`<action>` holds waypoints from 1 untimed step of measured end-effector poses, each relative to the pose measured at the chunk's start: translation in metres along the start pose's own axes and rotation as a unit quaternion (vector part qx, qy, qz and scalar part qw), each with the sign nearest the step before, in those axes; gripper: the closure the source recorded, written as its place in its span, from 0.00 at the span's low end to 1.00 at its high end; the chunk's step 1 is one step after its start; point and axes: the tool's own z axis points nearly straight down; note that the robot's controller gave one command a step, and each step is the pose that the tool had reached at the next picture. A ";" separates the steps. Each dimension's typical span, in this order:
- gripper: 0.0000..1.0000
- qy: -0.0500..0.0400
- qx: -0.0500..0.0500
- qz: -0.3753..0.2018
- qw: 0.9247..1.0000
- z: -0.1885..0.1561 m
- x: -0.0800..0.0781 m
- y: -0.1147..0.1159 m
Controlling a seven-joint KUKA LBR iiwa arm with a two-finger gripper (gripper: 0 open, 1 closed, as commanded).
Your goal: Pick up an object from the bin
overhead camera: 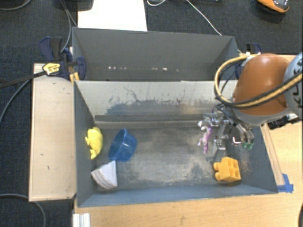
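My gripper [215, 137] hangs over the right part of the bin floor, under the orange wrist cover. A thin purple thing [206, 142] stands upright right against the gripper's left side; whether it is gripped or merely beside it I cannot tell. Just below the gripper and slightly to its right, an orange-yellow toy block [227, 169] lies on the floor, apart from it. A small green thing [246, 145] shows at the gripper's right side.
At the bin's left end lie a yellow duck-like toy [94, 141], a blue cup on its side [122, 145] and a white and lavender cone-shaped thing [105, 175]. The arm and its cables cover the bin's right rim.
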 end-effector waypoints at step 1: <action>0.00 -0.004 0.000 -0.001 1.000 -0.004 -0.002 0.000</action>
